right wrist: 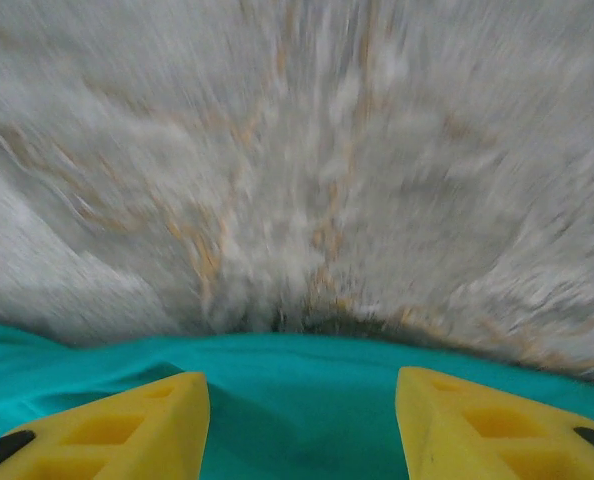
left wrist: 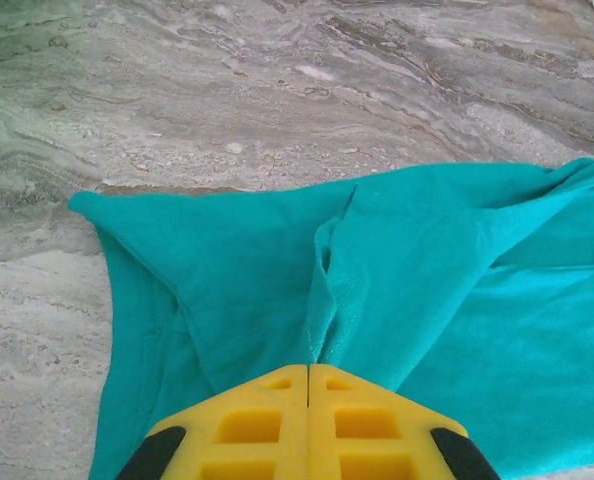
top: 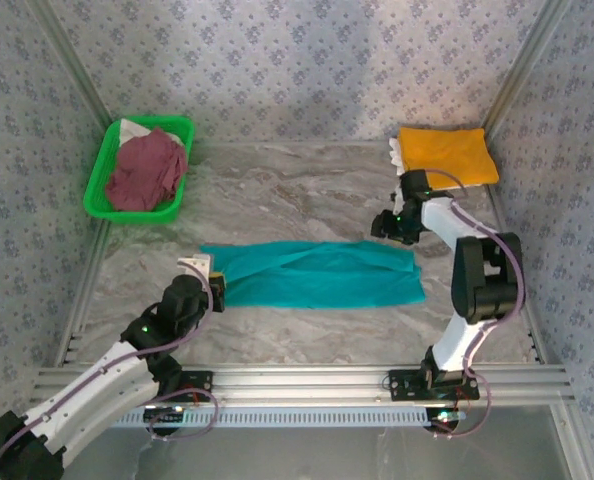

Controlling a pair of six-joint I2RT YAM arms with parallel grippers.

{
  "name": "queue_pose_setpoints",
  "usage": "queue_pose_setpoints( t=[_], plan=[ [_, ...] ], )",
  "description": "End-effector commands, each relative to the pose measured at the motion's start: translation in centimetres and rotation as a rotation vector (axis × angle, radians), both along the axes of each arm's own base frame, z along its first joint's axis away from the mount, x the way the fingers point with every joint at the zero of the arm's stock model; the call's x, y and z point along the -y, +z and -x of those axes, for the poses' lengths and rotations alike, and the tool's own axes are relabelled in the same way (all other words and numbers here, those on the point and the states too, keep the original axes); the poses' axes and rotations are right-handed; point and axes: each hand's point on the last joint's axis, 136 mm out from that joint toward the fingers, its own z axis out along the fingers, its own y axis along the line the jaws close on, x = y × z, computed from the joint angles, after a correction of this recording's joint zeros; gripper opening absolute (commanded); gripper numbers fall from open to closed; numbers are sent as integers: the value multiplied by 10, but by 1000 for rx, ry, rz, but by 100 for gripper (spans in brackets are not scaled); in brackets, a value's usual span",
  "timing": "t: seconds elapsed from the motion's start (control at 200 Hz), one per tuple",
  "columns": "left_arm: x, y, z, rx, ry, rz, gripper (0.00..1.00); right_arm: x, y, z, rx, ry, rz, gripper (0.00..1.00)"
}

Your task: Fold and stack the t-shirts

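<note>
**Teal tee mid-fold; one folded, one waiting**

- Left jaws: pressed together, pinching the left end of the teal t-shirt [left wrist: 407, 280].
- Right jaws: parted, holding nothing, poised over the shirt's far edge near its right end.
- Teal t-shirt: lies as a long band across the worktop [top: 307, 190] centre.
- Orange-yellow t-shirt [top: 447, 155]: folded, far right corner.
- Maroon t-shirt [top: 147, 170]: crumpled in the green basket [top: 95, 198], far left.
- Progress: judged roughly one-third done.

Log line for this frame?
left hand: shut on teal t-shirt | right hand: open | orange t-shirt: folded | maroon t-shirt: in basket
</note>
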Motion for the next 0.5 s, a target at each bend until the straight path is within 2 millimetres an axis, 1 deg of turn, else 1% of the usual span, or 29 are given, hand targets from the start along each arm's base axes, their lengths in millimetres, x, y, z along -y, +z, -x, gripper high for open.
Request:
queue_pose_setpoints(
  t=[0.0,0.03,0.075,0.125,0.2,0.295,0.315,0.385,0.435,0.46,0.475,0.495],
  plan=[
    [-3,-3,1,0,20,1,0,-10,-23,31,-154,78,-3,54],
    [-4,-3,1,0,21,1,0,-10,-28,32,-164,79,-4,50],
    [-3,-3,0,0,20,2,0,-12,-34,35,-177,84,-7,39],
    [-4,-3,1,-1,21,-1,0,-14,-37,38,-168,94,-10,35],
    [-4,-3,0,1,23,0,0,-13,-37,41,-145,97,8,22],
    [-4,-4,0,1,23,-1,0,-12,-31,41,-110,98,16,9],
    [-4,-4,0,0,23,-1,0,-11,-30,40,-103,96,20,8],
    [-3,-3,-1,1,23,-1,0,-7,-24,38,-71,91,43,8],
    [-3,-3,0,0,21,0,0,-5,-15,34,-34,87,62,2],
    [-3,-4,0,-2,21,-3,0,-3,-10,34,-19,84,68,2],
    [-3,-4,0,-1,21,-3,0,-4,-6,28,14,84,68,2],
    [-3,-4,0,-2,21,-2,0,-3,-2,26,36,83,72,2]
  ],
)
